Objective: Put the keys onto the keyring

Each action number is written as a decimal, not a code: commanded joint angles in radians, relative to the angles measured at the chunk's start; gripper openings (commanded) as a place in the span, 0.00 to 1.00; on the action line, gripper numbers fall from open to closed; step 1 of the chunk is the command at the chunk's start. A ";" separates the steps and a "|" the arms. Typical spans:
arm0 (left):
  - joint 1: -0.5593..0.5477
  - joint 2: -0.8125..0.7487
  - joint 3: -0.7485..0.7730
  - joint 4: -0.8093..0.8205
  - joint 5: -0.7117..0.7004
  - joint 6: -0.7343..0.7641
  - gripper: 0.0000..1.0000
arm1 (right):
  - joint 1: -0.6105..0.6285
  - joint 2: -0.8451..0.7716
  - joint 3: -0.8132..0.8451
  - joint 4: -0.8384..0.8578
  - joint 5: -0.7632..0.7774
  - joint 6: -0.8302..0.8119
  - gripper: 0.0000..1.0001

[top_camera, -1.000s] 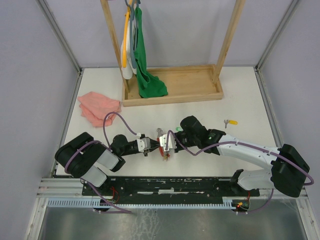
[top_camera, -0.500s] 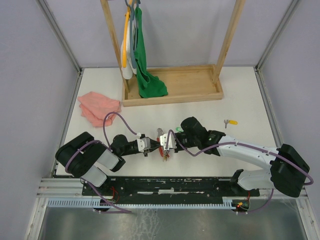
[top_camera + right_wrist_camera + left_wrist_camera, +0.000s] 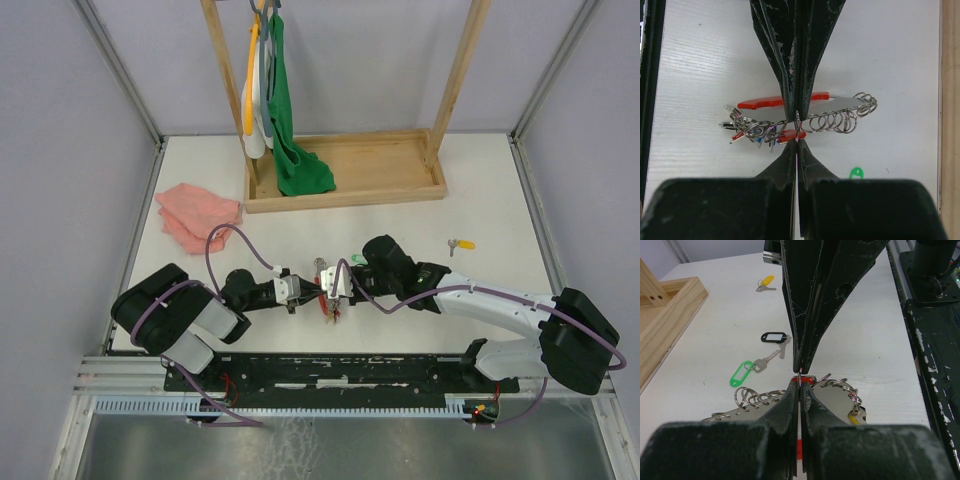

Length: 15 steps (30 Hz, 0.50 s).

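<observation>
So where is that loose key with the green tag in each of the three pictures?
Top external: the green-tagged key is a small green speck near the picture's centre.
Left wrist: left of centre, flat on the table, next to the black-tagged key.
Right wrist: only part of its tag shows, at lower right.
Shared landmark: the keyring, red and grey, mid-picture in all three.

Red-and-silver keyring (image 3: 760,103), green-tagged key (image 3: 741,373), black-tagged key (image 3: 772,337), yellow-tagged key (image 3: 768,280), pink cloth (image 3: 197,215), green garment (image 3: 295,160), white table (image 3: 480,215), pale wooden rack (image 3: 380,165)
</observation>
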 commanded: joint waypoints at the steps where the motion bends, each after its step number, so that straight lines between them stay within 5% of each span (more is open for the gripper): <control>1: -0.005 0.010 0.025 0.133 0.042 -0.022 0.03 | 0.010 -0.021 0.007 0.116 -0.050 0.016 0.01; 15: -0.004 0.023 0.035 0.126 0.042 -0.031 0.03 | 0.008 -0.061 -0.001 0.147 -0.063 0.034 0.01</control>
